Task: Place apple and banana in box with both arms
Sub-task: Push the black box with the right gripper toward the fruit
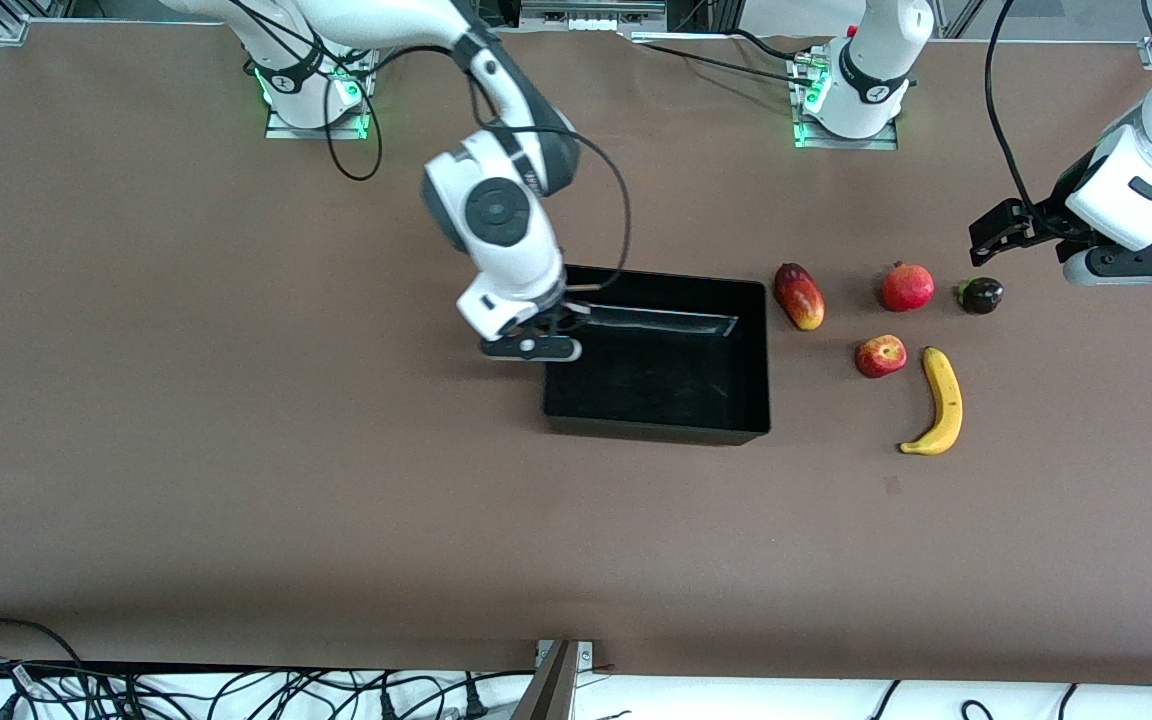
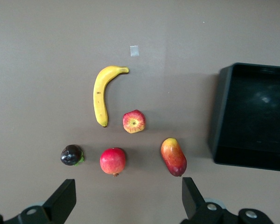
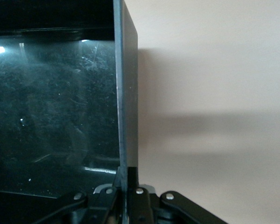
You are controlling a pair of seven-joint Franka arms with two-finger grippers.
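Observation:
The black box (image 1: 756,360) stands mid-table with nothing in it. My right gripper (image 1: 548,335) is shut on the box's wall at the right arm's end; in the right wrist view the wall (image 3: 127,93) runs straight into the closed gripper (image 3: 128,186). The apple (image 1: 880,356) and the banana (image 1: 940,402) lie on the table beside the box, toward the left arm's end. Both show in the left wrist view, the apple (image 2: 134,122) next to the banana (image 2: 101,95). My left gripper (image 1: 1136,265) hangs open and empty over the table by the fruit group (image 2: 126,205).
An oval red-and-yellow fruit (image 1: 799,296), a round red fruit with a crown tip (image 1: 908,287) and a small dark fruit (image 1: 980,295) lie in a row farther from the front camera than the apple. Cables run along the table's near edge.

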